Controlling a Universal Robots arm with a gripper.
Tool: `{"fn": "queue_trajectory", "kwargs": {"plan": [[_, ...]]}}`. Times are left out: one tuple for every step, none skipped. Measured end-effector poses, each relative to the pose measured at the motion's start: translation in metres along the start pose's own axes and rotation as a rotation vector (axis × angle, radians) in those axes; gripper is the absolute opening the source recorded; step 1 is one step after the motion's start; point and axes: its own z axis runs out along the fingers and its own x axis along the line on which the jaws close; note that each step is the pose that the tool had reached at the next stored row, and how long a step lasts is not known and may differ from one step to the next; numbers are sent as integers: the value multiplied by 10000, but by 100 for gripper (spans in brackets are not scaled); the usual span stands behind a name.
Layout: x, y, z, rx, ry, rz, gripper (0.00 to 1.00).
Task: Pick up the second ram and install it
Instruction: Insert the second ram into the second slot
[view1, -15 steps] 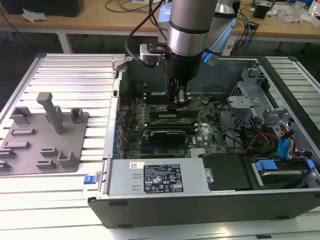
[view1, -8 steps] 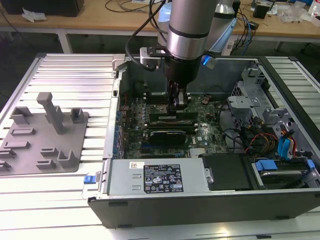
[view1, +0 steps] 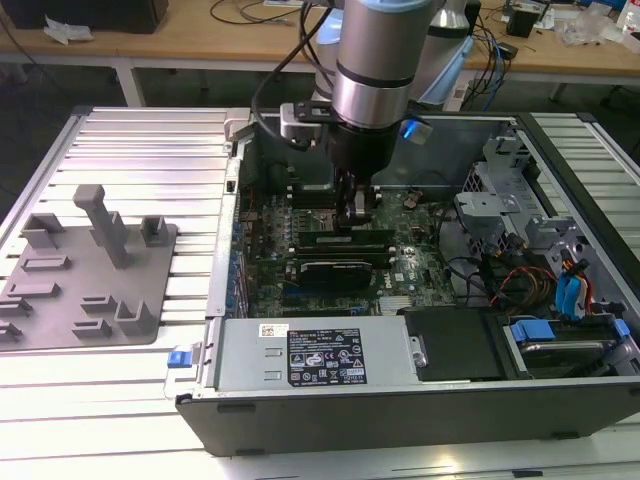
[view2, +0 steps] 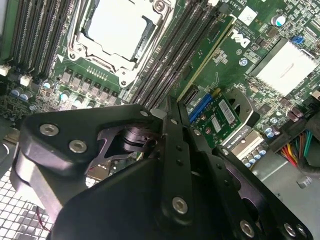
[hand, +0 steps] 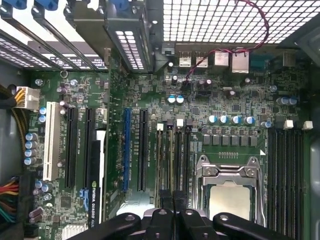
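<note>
A robotics lab: an open black metal computer case (view1: 400, 410) sits on a ribbed aluminium table (view1: 150, 150), with cable-strewn wooden benches (view1: 200, 45) behind.

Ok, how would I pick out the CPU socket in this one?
Look inside the open computer case at the green motherboard. The CPU socket sits between two banks of long black memory slots. It is the one square, silver-metal-framed part with a pale plate in its middle, where its neighbours are narrow black strips.
</note>
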Motion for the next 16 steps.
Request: {"fn": "queue_trajectory", "kwargs": {"plan": [[-8,-1,12,-1,0,20,9],[-12,-1,24,-2,-1,36,9],[-18,-1,38,-2,-1,56,9],[-26,-2,68,0,-4,79,9],[-29,-3,97,2,-3,89,9],[-31,-3,122,5,-3,93,9],[-31,-5,139,7,-3,91,9],[-31,-4,140,8,-3,91,9],[-31,-4,140,7,-2,92,9],[-32,-4,149,3,-14,262,9],[-32,-4,150,-1,-16,347,9],[-32,-5,150,-1,-19,349,9],[-34,0,155,3,-43,348,9],[-35,2,157,5,-54,348,9],[-37,3,161,9,-66,346,9],[-42,6,169,18,-99,345,9]]}}
